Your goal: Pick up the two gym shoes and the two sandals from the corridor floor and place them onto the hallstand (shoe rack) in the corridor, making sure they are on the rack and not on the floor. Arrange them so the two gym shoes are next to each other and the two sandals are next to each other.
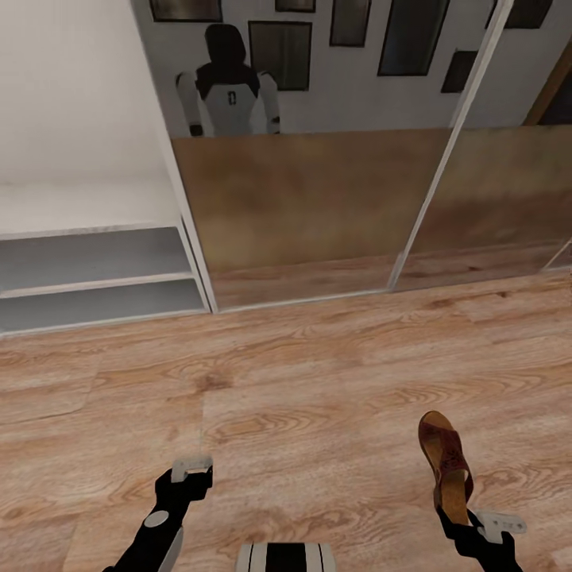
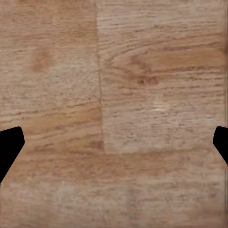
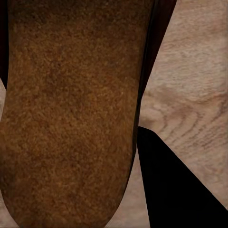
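I am holding one sandal (image 1: 446, 461) in the right claw (image 1: 477, 531); the claw is closing on its heel end, and the shoe is pointing away from the claw, lifted above the corridor floor (image 1: 318, 381), with the woven band across its middle. In the right wrist view the rough brown sole (image 3: 71, 114) is lying just beside one dark finger (image 3: 175, 190), with floor planks next to it. The left claw (image 1: 192, 470) is hanging empty over the floor, beside the right one, and in its wrist view the two fingertips (image 2: 9, 147) are standing wide apart with bare planks between them. Ahead of the left claw and to its outer side, well apart, the hallstand (image 1: 95, 278) is showing its two open grey shelf levels. Straight ahead of both claws the mirrored sliding doors (image 1: 318, 206) are reflecting the floor, dark picture frames and the robot itself (image 1: 226, 87). I am not seeing any readable writing or label anywhere.
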Motion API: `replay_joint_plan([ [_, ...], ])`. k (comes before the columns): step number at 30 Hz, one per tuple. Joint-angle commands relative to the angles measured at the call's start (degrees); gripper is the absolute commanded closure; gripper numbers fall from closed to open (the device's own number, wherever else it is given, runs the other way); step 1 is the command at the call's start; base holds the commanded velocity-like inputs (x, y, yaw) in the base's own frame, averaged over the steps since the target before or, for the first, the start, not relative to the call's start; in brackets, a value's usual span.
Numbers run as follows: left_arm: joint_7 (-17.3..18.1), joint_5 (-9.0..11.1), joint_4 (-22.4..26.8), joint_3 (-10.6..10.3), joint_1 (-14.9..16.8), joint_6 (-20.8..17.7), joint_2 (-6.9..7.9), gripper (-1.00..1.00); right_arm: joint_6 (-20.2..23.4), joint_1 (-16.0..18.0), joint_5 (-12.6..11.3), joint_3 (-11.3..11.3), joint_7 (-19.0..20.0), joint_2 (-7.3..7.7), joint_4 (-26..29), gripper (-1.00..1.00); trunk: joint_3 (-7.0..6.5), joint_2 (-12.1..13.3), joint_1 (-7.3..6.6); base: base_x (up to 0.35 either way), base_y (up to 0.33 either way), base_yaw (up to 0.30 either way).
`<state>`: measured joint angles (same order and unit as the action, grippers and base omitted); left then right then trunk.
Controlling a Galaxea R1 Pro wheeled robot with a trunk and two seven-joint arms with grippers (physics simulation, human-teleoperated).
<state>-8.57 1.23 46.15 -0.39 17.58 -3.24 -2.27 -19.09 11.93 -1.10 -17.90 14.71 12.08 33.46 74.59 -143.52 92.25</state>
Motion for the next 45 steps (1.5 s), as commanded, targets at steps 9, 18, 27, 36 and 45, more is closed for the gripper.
replay_joint_plan([
  [9, -0.3, 0.3, 0.0, 0.0, 0.0, -0.3, -0.01, -1.00, -0.1, 0.0, -0.2, -0.2, 0.5, -0.27, -0.2, 1.00, -2.77, 0.1, -0.24, 0.000, 0.000, 0.000],
  [18, -0.3, 0.3, 0.0, 0.0, 0.0, -0.3, 0.06, -1.00, 0.0, 0.0, -0.2, -0.2, 0.5, -0.36, -0.3, 1.00, -5.56, 0.2, -0.47, 0.000, 0.000, 0.000],
  [27, -0.3, 0.4, 0.0, 0.0, 0.0, -0.3, -0.01, -1.00, 0.0, 0.0, -0.2, -0.2, 0.5, -0.39, -2.2, 1.00, -8.15, 2.3, -1.67, 0.000, 0.000, 0.000],
  [36, -0.2, 0.4, 0.0, 0.0, 0.0, -0.3, -0.01, -1.00, 0.0, 0.0, -0.1, -0.2, 0.5, -0.39, -2.4, 1.00, -10.57, 5.9, -3.65, 0.000, 0.000, 0.000],
  [45, -0.2, 0.5, 0.0, 0.0, 0.0, -0.3, -0.05, -1.00, 0.0, 0.0, -0.1, -0.2, 0.4, -0.39, -2.4, 1.00, -11.90, 7.9, -4.75, 0.000, 0.000, 0.000],
])
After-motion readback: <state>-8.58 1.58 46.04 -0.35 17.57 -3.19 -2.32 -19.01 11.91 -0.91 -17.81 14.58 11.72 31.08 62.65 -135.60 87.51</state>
